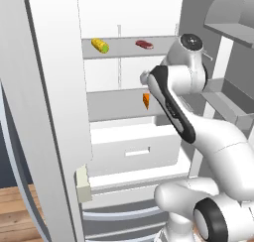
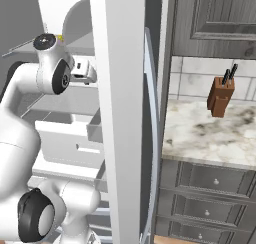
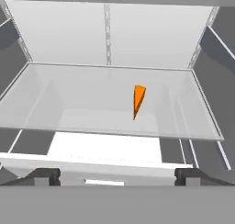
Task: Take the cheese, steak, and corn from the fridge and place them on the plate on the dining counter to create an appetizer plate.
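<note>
The fridge [image 1: 49,87] stands open in front of me. On its upper shelf lie the corn [image 1: 100,45], a yellow cob with a green end, at the left, and the dark red steak [image 1: 144,44] at the right. One shelf lower, the orange wedge of cheese [image 1: 146,100] stands just beyond my arm's wrist. In the hand view the cheese [image 3: 137,100] sits near the middle of the glass shelf [image 3: 69,103]. My gripper [image 3: 118,177] is open, its fingertips [image 3: 43,176] wide apart, short of the shelf's front edge. The plate and dining counter are out of view.
A white drawer [image 1: 134,147] sits below the cheese shelf. Grey door bins [image 1: 233,102] hang to the right of my arm. The thick door edge [image 2: 120,113] separates the fridge from a marble top [image 2: 210,138] carrying a knife block [image 2: 221,95].
</note>
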Robot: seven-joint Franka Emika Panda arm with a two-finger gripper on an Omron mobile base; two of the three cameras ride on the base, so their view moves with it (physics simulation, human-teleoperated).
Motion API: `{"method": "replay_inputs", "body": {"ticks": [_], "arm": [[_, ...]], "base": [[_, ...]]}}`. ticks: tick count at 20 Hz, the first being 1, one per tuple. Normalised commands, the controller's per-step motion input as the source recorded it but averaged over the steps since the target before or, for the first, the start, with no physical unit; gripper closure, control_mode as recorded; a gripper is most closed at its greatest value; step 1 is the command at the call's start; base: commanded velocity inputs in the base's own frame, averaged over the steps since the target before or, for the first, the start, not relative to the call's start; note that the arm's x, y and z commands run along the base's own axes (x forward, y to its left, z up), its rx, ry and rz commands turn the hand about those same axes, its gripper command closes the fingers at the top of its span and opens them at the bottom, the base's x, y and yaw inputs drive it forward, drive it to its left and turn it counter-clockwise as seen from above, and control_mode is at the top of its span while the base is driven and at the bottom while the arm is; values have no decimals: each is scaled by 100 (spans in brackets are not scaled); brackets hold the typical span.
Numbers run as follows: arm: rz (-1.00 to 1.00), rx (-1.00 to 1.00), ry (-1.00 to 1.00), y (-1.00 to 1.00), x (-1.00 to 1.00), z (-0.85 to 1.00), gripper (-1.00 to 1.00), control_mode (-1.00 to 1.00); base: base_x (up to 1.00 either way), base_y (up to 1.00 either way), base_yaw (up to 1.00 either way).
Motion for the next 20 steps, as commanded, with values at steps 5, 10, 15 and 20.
{"method": "replay_inputs", "body": {"ticks": [5, 10, 15, 20], "arm": [[0, 2, -8, 0, 26, 57, -100, -100], [0, 1, -9, 0, 13, 37, -100, -100], [0, 0, -8, 0, 22, 16, -100, -100], [0, 0, -1, -4, 49, 10, -100, -100]], "base": [[0, 0, 0], [0, 0, 0], [0, 0, 0], [0, 0, 0]]}}
